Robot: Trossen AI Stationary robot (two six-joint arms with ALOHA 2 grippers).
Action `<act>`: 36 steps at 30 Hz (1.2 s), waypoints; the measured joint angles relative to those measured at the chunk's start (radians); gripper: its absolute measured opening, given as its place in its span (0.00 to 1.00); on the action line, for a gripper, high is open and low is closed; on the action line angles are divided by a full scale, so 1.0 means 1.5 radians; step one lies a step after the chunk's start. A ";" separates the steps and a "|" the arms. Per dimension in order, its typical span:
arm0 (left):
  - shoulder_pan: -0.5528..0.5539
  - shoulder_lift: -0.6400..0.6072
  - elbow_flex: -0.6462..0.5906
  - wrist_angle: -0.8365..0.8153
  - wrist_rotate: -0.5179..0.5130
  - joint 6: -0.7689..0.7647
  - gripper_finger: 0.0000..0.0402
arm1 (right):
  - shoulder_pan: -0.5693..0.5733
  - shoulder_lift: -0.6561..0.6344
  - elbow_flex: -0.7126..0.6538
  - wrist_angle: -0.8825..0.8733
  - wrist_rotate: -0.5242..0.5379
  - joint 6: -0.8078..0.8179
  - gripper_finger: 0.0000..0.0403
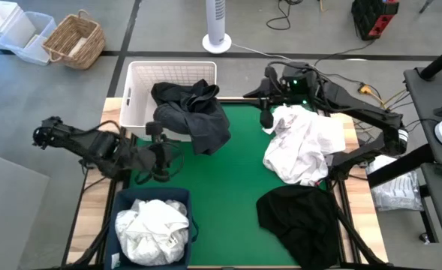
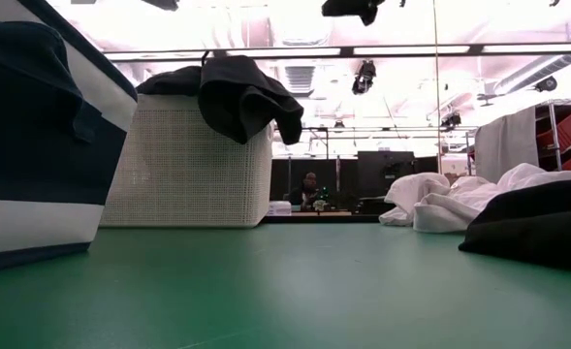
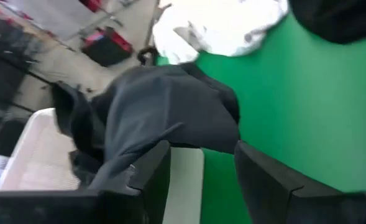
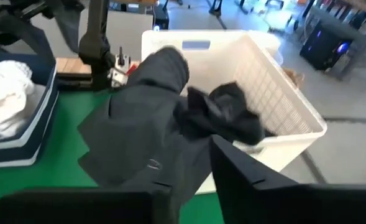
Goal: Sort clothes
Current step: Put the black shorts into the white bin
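The desk carries a smooth green mat, its middle bare between the piles. At the far left corner, the white lattice basket has a limp dark garment draped over its rim and hanging above the mat. A crumpled white heap lies along the right edge, and a black garment slumps at the near right corner. The navy fabric bin at the near left corner holds bunched white cloth. The left claw, fingers apart and empty, hangs just beside the draped garment. The right claw hangs at the far edge, above the white heap; its fingers are apart.
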 joint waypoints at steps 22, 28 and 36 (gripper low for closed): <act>0.295 0.090 -0.058 0.197 0.188 0.280 0.51 | 0.002 -0.022 -0.046 -0.002 0.000 0.067 0.54; 0.339 0.103 -0.058 0.143 0.190 0.263 0.37 | 0.002 -0.022 -0.046 -0.005 0.000 0.074 0.53; 0.342 0.091 -0.030 0.118 0.187 0.259 0.04 | 0.002 -0.022 -0.046 -0.009 0.000 0.073 0.52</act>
